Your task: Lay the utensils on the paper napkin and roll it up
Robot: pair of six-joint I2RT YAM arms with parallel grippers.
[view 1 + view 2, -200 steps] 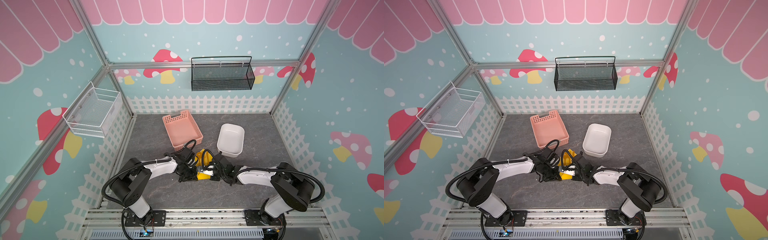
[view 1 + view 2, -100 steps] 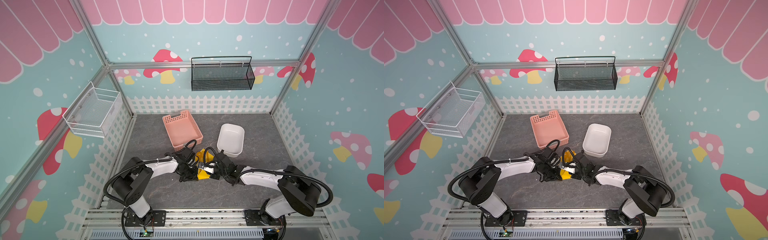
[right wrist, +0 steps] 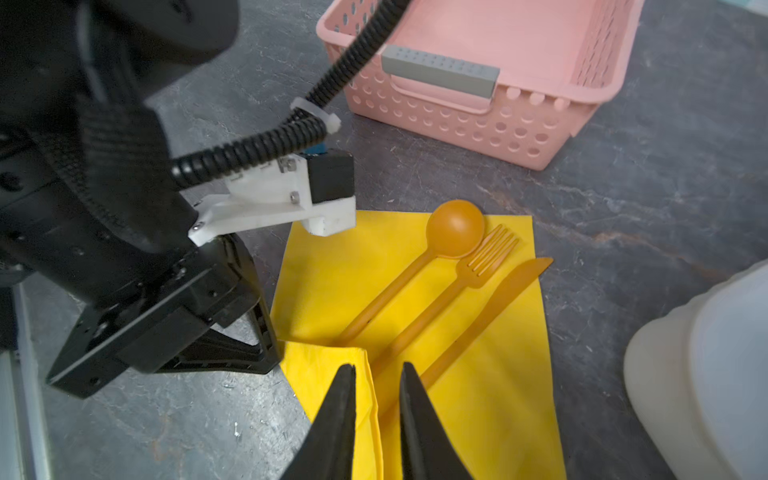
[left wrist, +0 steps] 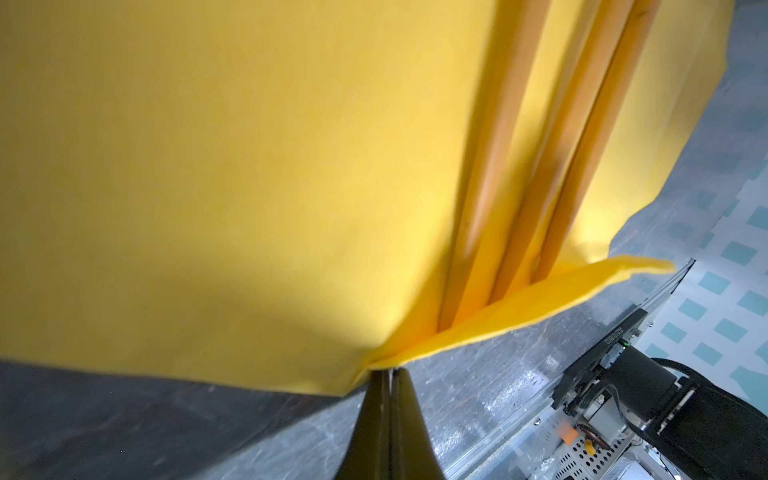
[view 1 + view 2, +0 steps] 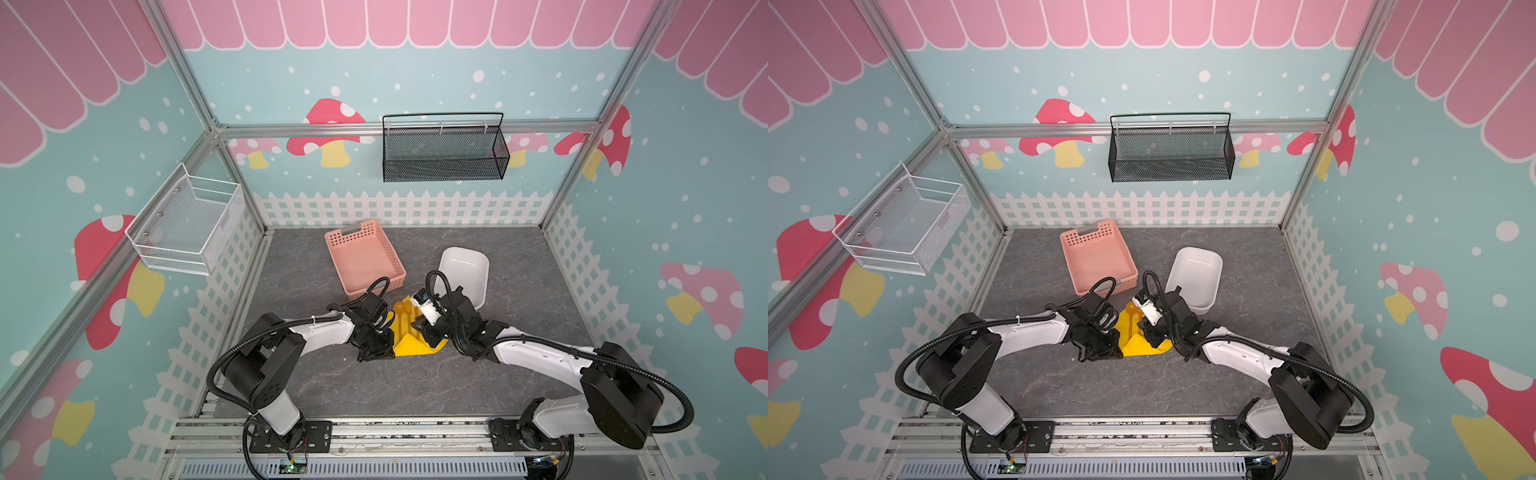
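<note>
The left claw is pinched shut on the napkin at its edge, at the spot where a flap is turned up over the sheet. In the left wrist view three orange handles are seen running under that flap. The right claw is held over the same flap with its jaws a narrow gap apart, and the flap's folded edge is seen in that gap between the fingers; no grip on the paper is shown. The two claws are set close together on opposite sides of the napkin, which is spread near the middle of the table. The utensils are laid side by side on it: the spoon nearest the left claw, the fork in the middle, the knife on the far side, with all heads turned toward the table's back edge. The knife's tip is carried just past the napkin's edge. The basket is found just behind the napkin toward the back edge. The tub is set beside it, nearer the right edge, apart from the basket and partly hidden by the right arm.
</note>
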